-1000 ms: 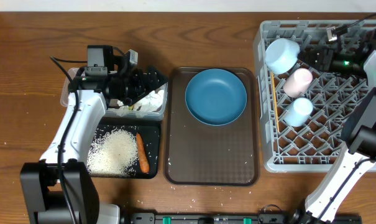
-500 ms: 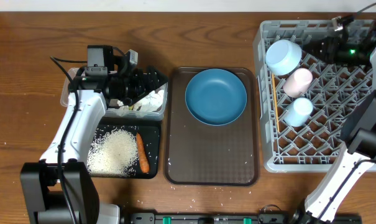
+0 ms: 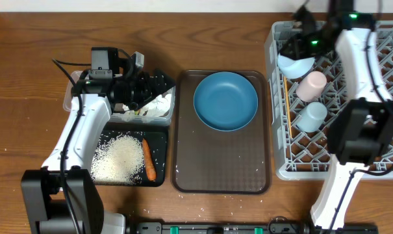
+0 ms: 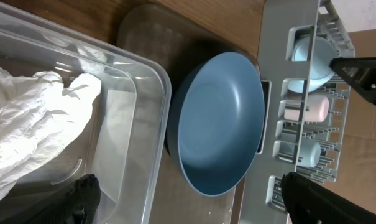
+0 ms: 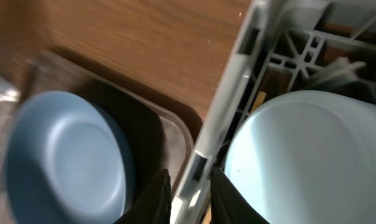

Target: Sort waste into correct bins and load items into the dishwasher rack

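black right gripper (image 5: 191,199), blurred, tips slightly apart and empty, over the rack (image 5: 237,74) rim beside the bowl (image 5: 299,155), which is cut off at the frame edge. left gripper (image 3: 158,88) gapes wide over the tub (image 4: 147,143) of tissues (image 4: 38,130); plate (image 3: 225,101) lies on the brown tray (image 3: 222,162).

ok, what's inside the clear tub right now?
Crumpled white tissues lie in the clear tub. Overhead, the left arm covers much of it, so whatever else sits beneath can't be seen.

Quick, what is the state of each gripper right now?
Left gripper: open wide, holding nothing.
Right gripper: open only slightly, holding nothing.
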Robot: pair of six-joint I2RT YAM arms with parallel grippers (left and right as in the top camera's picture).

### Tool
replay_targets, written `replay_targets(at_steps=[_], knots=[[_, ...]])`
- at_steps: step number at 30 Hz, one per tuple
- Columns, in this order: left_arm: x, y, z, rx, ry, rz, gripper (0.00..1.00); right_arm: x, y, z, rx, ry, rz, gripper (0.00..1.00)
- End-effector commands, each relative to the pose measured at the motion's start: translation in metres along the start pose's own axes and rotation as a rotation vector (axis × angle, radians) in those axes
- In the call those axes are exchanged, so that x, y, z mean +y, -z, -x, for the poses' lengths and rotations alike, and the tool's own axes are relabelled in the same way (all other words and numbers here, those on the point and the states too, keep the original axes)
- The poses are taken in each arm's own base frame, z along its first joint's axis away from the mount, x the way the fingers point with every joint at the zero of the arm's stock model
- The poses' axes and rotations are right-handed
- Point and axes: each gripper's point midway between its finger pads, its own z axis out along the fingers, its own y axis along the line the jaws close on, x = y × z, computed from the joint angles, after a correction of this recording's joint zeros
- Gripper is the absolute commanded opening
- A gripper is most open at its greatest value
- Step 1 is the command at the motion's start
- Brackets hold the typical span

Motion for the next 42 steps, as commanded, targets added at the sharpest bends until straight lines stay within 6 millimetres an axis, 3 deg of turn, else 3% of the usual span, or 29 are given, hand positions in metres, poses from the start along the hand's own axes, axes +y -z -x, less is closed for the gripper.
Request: replay_targets(at_steps=[1, 10, 14, 18, 23, 31, 33, 36, 42], knots=[[-0.003, 0.004, -0.001, -0.013, -0.022, -0.001, 0.95, -0.023, 0.012, -0.002, 0.054, 0.044, -0.259, 0.18], [-0.003, 0.004, -0.001, -0.013, -0.022, -0.001, 0.95, -0.077, 0.041, -0.022, 0.158, -0.044, -0.656, 0.17], [-0.003, 0.004, -0.001, -0.013, -0.022, -0.001, 0.95, -0.095, 0.053, -0.029, 0.161, -0.103, -0.715, 0.16], [-0.003, 0.004, 0.0, -0.013, -0.021, -0.001, 0.95, -0.099, 0.056, -0.028, 0.143, -0.132, -0.717, 0.16], [-0.003, 0.004, -0.001, -0.013, -0.022, -0.001, 0.95, -0.081, 0.053, -0.014, 0.098, -0.111, -0.649, 0.21], [-0.003, 0.004, -0.001, -0.013, -0.022, -0.001, 0.95, -0.019, 0.056, 0.013, 0.039, -0.055, -0.457, 0.31], [-0.003, 0.004, 0.0, -0.013, -0.021, -0.001, 0.95, -0.002, 0.053, 0.01, 0.057, -0.05, -0.389, 0.42], [-0.003, 0.004, -0.001, -0.013, -0.022, -0.001, 0.95, 0.007, 0.049, -0.001, 0.103, -0.061, -0.345, 0.51], [-0.003, 0.004, -0.001, -0.013, -0.022, -0.001, 0.95, 0.017, 0.033, -0.02, 0.161, -0.11, -0.256, 0.5]])
